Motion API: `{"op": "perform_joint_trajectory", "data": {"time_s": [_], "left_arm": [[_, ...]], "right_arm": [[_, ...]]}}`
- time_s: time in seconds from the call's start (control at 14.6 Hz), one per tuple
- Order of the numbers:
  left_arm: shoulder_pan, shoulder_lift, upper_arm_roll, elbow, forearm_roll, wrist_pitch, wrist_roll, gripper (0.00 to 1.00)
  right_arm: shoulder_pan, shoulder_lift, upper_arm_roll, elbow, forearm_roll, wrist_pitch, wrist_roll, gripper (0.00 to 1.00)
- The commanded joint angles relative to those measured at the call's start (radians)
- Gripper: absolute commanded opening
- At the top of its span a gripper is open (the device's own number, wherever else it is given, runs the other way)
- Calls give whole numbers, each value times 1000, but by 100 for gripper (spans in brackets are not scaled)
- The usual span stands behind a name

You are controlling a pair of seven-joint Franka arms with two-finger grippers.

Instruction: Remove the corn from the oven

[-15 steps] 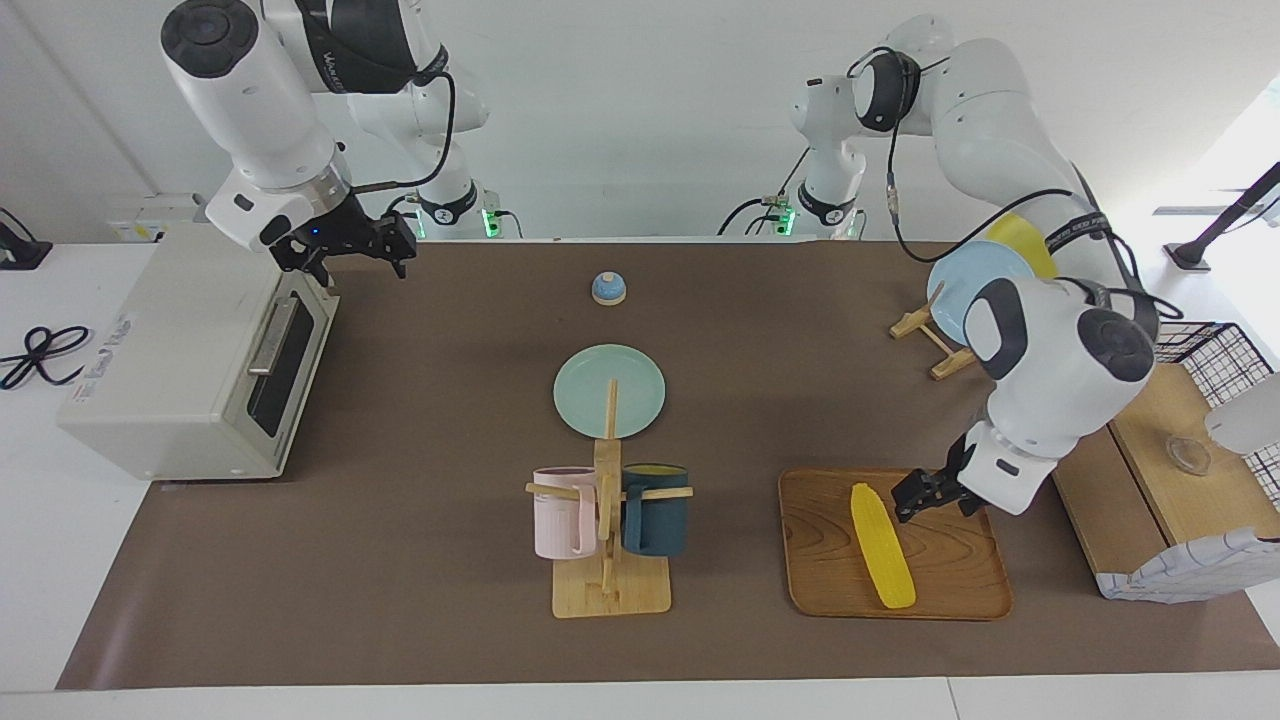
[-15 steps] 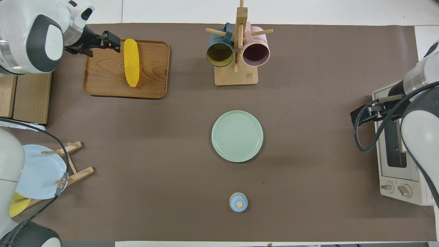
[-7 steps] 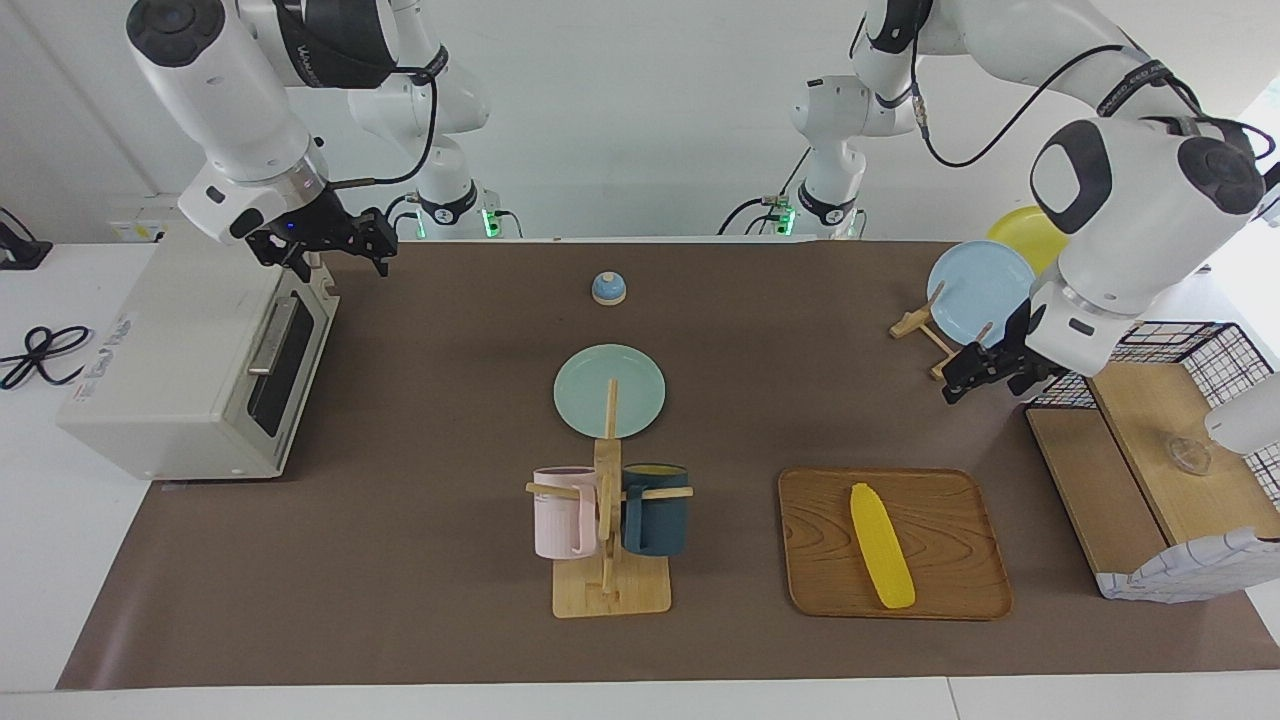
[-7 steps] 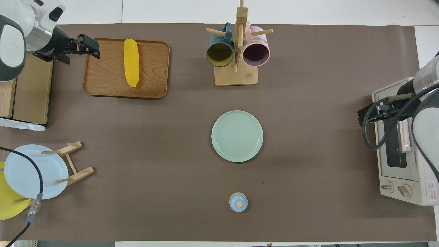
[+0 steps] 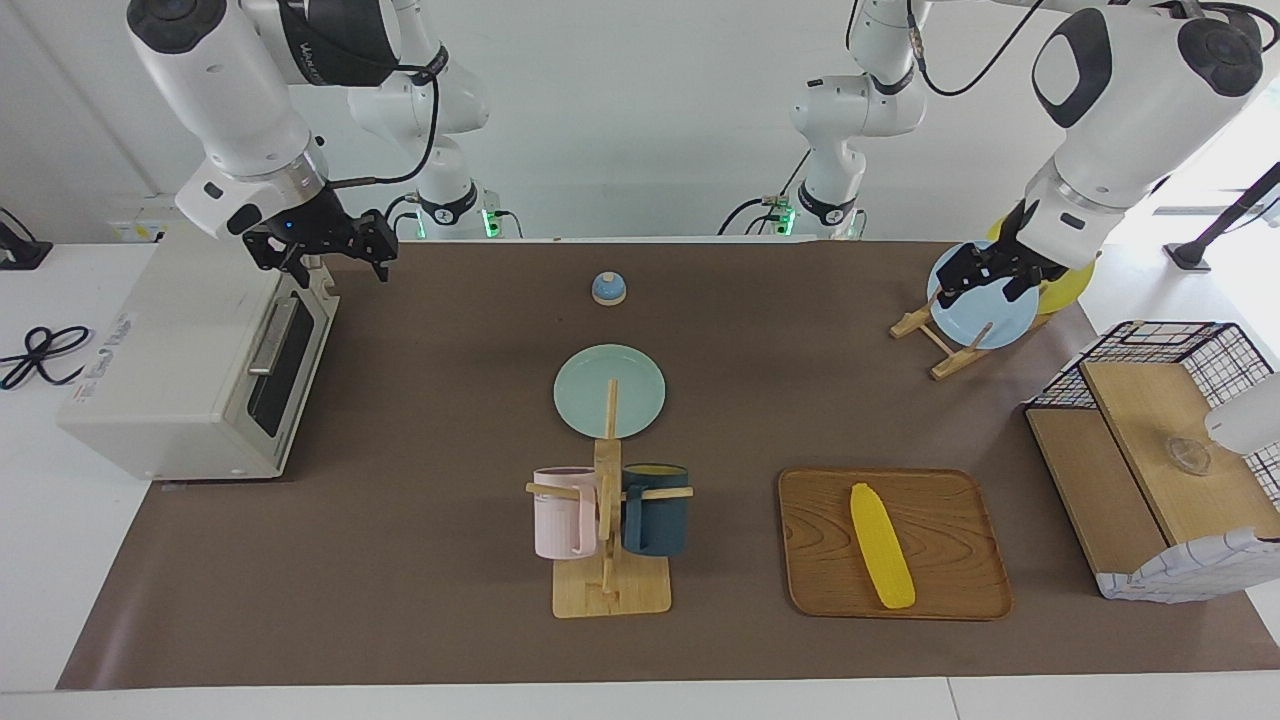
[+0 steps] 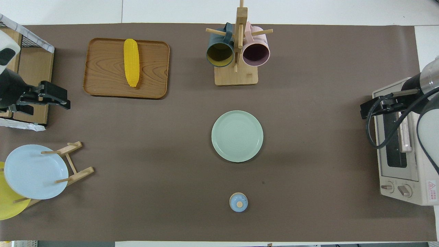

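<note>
The yellow corn (image 5: 882,547) lies on a wooden tray (image 5: 950,590) toward the left arm's end of the table; it also shows in the overhead view (image 6: 131,67). The cream-white oven (image 5: 170,350) stands at the right arm's end with its door closed; it also shows in the overhead view (image 6: 408,192). My right gripper (image 5: 335,268) is open and empty over the oven's top front corner; it also shows in the overhead view (image 6: 364,110). My left gripper (image 5: 982,290) is open and empty, up in the air near the blue plate on its rack; it also shows in the overhead view (image 6: 63,98).
A green plate (image 5: 609,390) lies mid-table. A mug rack (image 5: 608,540) with a pink and a dark blue mug stands farther from the robots. A small blue knob (image 5: 608,288) lies near the robots. A plate rack (image 5: 935,340) and a wire basket (image 5: 1200,345) with wooden boxes are at the left arm's end.
My left gripper has risen from beside the corn on the tray and moved toward the robots, to near the plate rack. My right gripper has shifted slightly at the oven's corner.
</note>
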Motion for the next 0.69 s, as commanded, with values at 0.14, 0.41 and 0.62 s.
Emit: {"op": "perform_joint_trajectory", "data": {"time_s": [0.14, 0.41, 0.62], "left_arm": [[-22, -48, -6, -65, 25, 39, 10, 100], [-22, -40, -6, -53, 27, 41, 8, 100], [-17, -43, -9, -54, 25, 44, 7, 100]], "right_arm": [[-15, -14, 6, -25, 26, 52, 12, 100], [-15, -14, 6, -25, 26, 50, 11, 100], [-15, -14, 6, -25, 26, 50, 11, 100]]}}
